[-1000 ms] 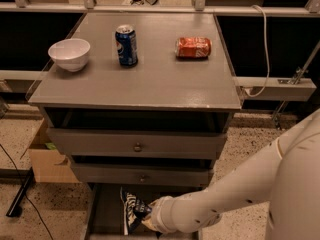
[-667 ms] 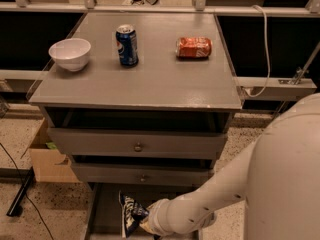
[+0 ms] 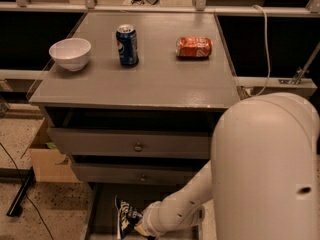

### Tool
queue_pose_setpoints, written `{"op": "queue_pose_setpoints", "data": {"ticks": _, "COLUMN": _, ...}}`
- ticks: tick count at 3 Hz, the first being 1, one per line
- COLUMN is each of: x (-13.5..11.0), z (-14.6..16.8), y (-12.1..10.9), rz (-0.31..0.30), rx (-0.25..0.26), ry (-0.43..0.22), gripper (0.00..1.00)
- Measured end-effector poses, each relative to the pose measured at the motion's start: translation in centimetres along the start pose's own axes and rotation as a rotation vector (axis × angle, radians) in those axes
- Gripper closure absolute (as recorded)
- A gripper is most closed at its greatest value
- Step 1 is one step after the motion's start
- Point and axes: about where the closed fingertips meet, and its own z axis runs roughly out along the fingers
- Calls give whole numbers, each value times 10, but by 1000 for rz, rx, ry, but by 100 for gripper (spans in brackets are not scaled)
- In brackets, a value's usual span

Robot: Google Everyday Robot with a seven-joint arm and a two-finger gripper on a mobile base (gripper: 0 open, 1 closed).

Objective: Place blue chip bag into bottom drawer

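The grey cabinet top carries three things. A blue soda can stands upright toward its back. Left of the can, well apart from it, sits a white bowl. Right of the can, a red crushed can lies on its side. The gripper is far below the can, at the bottom drawer.

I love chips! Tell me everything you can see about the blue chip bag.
The blue chip bag is dark navy, crinkly and shiny like foil, with white lettering and pale edges. It stands roughly upright inside the open bottom drawer, low in the camera view. The robot's tool is right against its lower right side, and the arm hides that part.
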Motion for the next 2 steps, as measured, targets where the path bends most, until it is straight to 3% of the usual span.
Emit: {"op": "queue_pose_setpoints", "data": {"ticks": 2, "x": 9, "z": 15, "y": -3, "rz": 22, "rx": -8, "ry": -8, "gripper": 100}}
